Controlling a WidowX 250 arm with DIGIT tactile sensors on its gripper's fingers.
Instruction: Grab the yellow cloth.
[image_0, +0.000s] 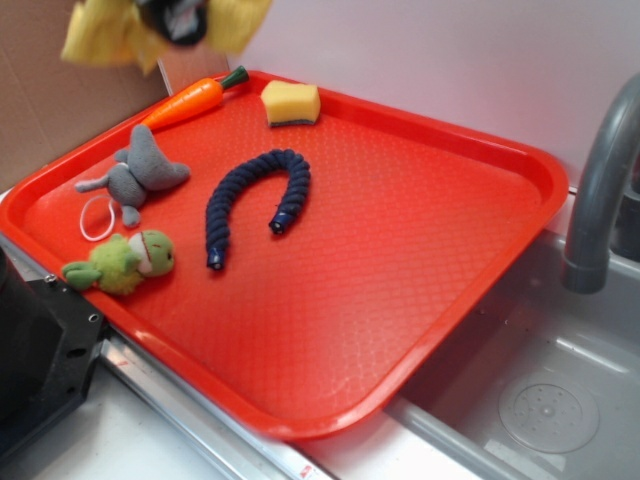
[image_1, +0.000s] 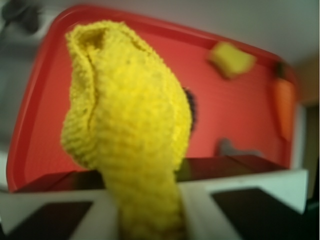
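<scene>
Up above the red tray (image_0: 420, 200), my pincer (image_0: 180, 18) is clamped on the yellow cloth (image_1: 130, 125). No readable writing I can spot. Below it sit a carrot (image_0: 190, 100) and sponge (image_0: 290, 103).

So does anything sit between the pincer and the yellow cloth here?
No. The pincer is already shut on the yellow cloth, which hangs lifted clear above the red tray; nothing visible sits between them.
</scene>
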